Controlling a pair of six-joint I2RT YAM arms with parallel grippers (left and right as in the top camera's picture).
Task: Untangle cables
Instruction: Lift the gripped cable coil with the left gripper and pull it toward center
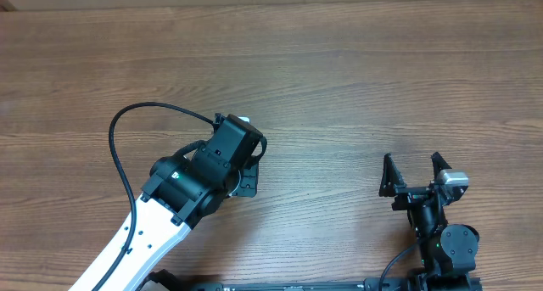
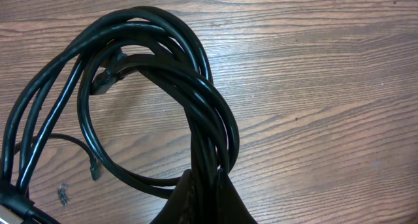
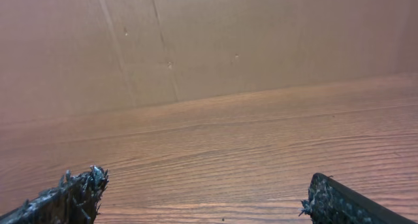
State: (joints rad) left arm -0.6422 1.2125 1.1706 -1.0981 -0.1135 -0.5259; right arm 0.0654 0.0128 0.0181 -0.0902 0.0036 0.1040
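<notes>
The cables point(image 2: 212, 110) are a bundle of black cords coiled into a loop above the wooden table, filling the left wrist view. One plug end point(image 2: 104, 77) pokes through the top of the loop, and a small plug point(image 2: 96, 168) hangs inside it. My left gripper point(image 2: 208, 179) is shut on several strands at the loop's lower right. From overhead, the left gripper point(image 1: 244, 168) sits at mid-table and its wrist hides the cables. Far to the right, my right gripper point(image 1: 414, 168) stands wide open with nothing between its fingers point(image 3: 78, 188).
A brown cardboard wall point(image 3: 196, 41) runs along the table's far edge. The left arm's own thick black cable point(image 1: 114, 142) arcs out to its left. Bare wood grain point(image 1: 339, 87) lies between and beyond the two arms.
</notes>
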